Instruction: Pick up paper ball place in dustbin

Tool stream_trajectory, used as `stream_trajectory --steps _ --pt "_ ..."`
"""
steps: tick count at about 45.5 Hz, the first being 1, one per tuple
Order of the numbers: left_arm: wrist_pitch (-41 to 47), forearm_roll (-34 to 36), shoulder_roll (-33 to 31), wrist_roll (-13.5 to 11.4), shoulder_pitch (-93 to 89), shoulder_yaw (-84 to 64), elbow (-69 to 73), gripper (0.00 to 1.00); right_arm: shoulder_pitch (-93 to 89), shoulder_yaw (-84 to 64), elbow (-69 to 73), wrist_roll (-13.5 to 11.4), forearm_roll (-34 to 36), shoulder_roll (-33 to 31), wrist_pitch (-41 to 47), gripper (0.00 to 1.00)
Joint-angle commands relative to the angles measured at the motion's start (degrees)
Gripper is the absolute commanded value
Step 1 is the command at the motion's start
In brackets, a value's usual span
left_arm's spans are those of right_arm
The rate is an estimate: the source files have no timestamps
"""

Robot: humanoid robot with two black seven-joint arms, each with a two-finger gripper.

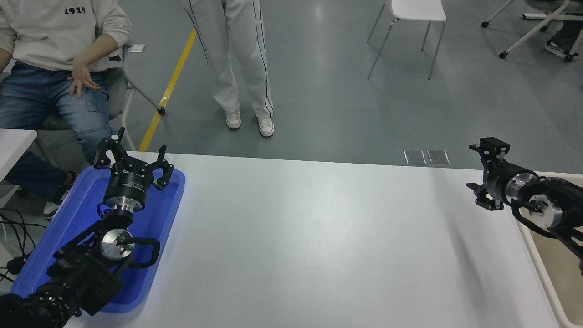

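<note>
Since no paper ball shows anywhere, the broad white rectangular counter (319, 237) carries nothing to grasp. Cream rectangular plastic dustbin (553, 269) waits at its right edge; beside it hangs the black right end effector (483, 175), fingers apart, empty. Left end effector (132, 159), spread, parks over a shallow blue plastic tray (159, 214).

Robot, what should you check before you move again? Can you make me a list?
1. Paper ball on the table: cannot tell, none shows.
2. Right gripper empty: ok, open, nothing between its fingers.
3. Right gripper's place: ok, over the table's right end, beside the dustbin.
4. Left gripper out of the way: ok, open, parked over the blue tray.
5. What is inside the dustbin: cannot tell, mostly out of view.
</note>
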Motion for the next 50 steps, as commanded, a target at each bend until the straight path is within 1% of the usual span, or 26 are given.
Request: stream_trajectory --steps 1,4,6,8,14,21,23,26,30,34,41,50 --pt "0.0 0.0 0.0 0.0 0.0 0.0 0.0 1.00 -2.1 9.0 -7.3 15.9 0.7 9.4 -0.3 1.00" --pt "0.0 0.0 -0.1 0.0 0.0 0.0 0.0 1.00 -2.4 9.2 -9.2 21.4 0.7 11.6 -0.3 1.00" --pt "0.0 0.0 -0.1 0.0 -0.1 0.0 0.0 1.00 -2.6 9.2 -9.8 23.6 0.7 12.3 -0.1 1.00" --pt "0.0 0.0 -0.1 0.0 -0.1 0.0 0.0 1.00 -3.0 9.2 -9.8 25.1 1.0 12.7 0.3 1.00" --pt "0.0 0.0 -0.1 0.0 0.0 0.0 0.0 1.00 -4.0 8.7 -9.6 25.2 5.0 14.4 0.3 1.00" --pt "0.0 0.0 0.0 0.1 -0.1 0.0 0.0 1.00 -5.6 9.6 -9.1 25.6 5.6 14.6 -0.1 1.00" --pt "0.0 0.0 -0.1 0.1 0.0 0.0 0.0 1.00 -6.2 10.2 -9.0 26.5 5.8 14.6 0.0 1.00" --pt "0.0 0.0 0.0 0.1 0.0 0.0 0.0 1.00 -6.4 10.5 -8.9 28.7 5.9 14.6 0.5 1.00" --pt "0.0 0.0 0.0 0.1 0.0 0.0 0.0 1.00 -6.4 10.8 -7.5 29.8 6.5 14.5 0.9 1.00" --pt "0.0 0.0 0.0 0.1 0.0 0.0 -0.1 1.00 -6.5 10.8 -6.0 30.2 6.6 14.5 1.1 1.00" --pt "0.0 0.0 0.0 0.1 0.0 0.0 -0.1 1.00 -10.4 11.3 1.0 30.9 6.5 13.6 1.1 1.00" --pt "-0.1 0.0 0.0 0.1 0.0 0.0 -0.1 1.00 -11.0 10.8 0.9 30.9 5.7 11.8 1.1 1.00"
